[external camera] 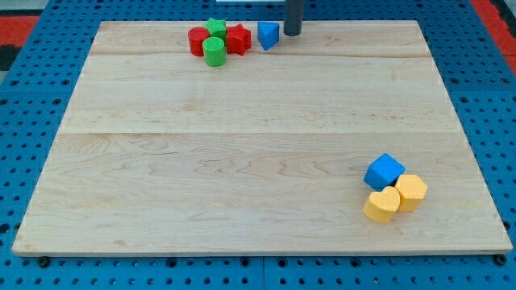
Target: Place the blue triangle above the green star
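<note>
The blue triangle [268, 35] lies near the view's top edge of the wooden board [242, 145]. The green star [215, 28] sits to its left, at the top of a tight cluster with a red cylinder [198, 42], a red star [238, 39] and a green cylinder [214, 52]. My tip [292, 34] is just to the right of the blue triangle, close to it or touching it. The blue triangle is to the right of the green star, beyond the red star.
A blue cube [384, 171], a yellow hexagon [411, 192] and a yellow heart [382, 205] are grouped at the view's bottom right. The board lies on a blue perforated surface [484, 97].
</note>
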Controlling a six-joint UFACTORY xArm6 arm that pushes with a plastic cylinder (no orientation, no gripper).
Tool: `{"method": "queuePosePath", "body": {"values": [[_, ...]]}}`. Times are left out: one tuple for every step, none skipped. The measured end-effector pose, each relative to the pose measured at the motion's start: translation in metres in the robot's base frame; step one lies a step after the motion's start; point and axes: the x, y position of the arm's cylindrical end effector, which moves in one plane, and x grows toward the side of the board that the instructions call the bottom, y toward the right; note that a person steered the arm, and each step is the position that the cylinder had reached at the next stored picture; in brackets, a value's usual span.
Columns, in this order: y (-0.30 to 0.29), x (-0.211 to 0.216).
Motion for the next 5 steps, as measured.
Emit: {"method": "queuePosePath", "body": {"values": [[-0.059, 0.005], [-0.077, 0.03], [-0.08, 0.045], [-0.08, 0.046], [-0.07, 0.032]]}}
